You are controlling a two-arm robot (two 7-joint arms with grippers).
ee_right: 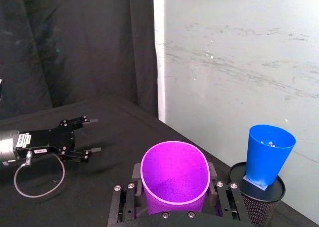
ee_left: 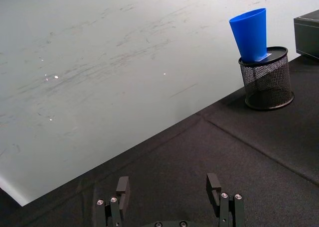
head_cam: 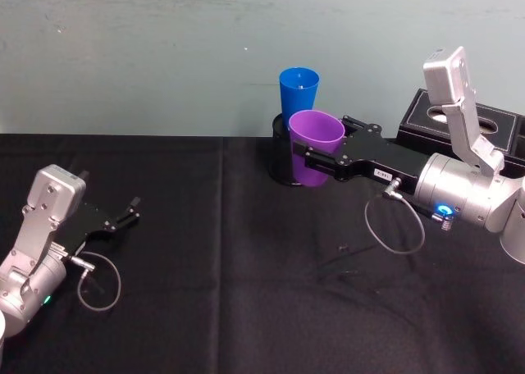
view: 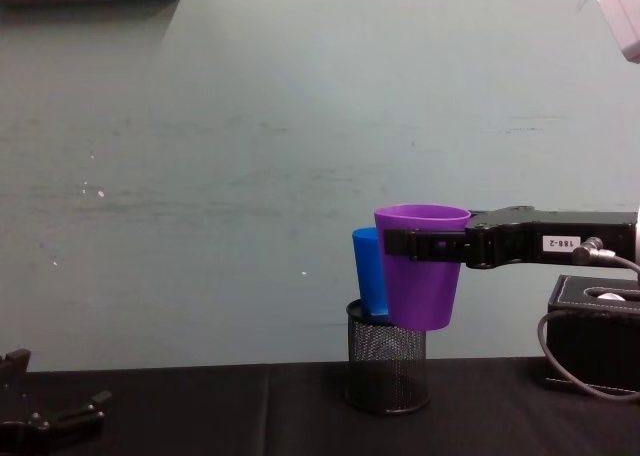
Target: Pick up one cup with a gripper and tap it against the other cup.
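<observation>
Now in hand: the purple cup (head_cam: 316, 144), clamped between the fingers of the right gripper (view: 396, 243), one finger on each side of its wall just under the rim.
Purple cup's pose: upright, mouth up, lifted well off the table (head_cam: 205, 308), with its long axis vertical.
Blue cup (head_cam: 298, 91): standing upright on the flat, closed top of the upturned black mesh pen holder (head_cam: 281, 154), near the table's far edge and right of its middle.
Relation that counts: the blue cup lies just beyond the purple one, toward the far edge and slightly to the robot's left. The right wrist view shows a gap between them, so they are near but apart. The purple cup's rim is higher than the blue one's in the chest view.
Nearer arm: the right, reaching in from the right edge with the cup already beside its target.
Left gripper (head_cam: 130, 210): spread and empty, resting low by the table's left edge, well apart from both cups.
Step in hand: probably the last closing of the gap for the tap.
Risk: the blue cup sits loosely, so a hard knock might tip it off the holder.
</observation>
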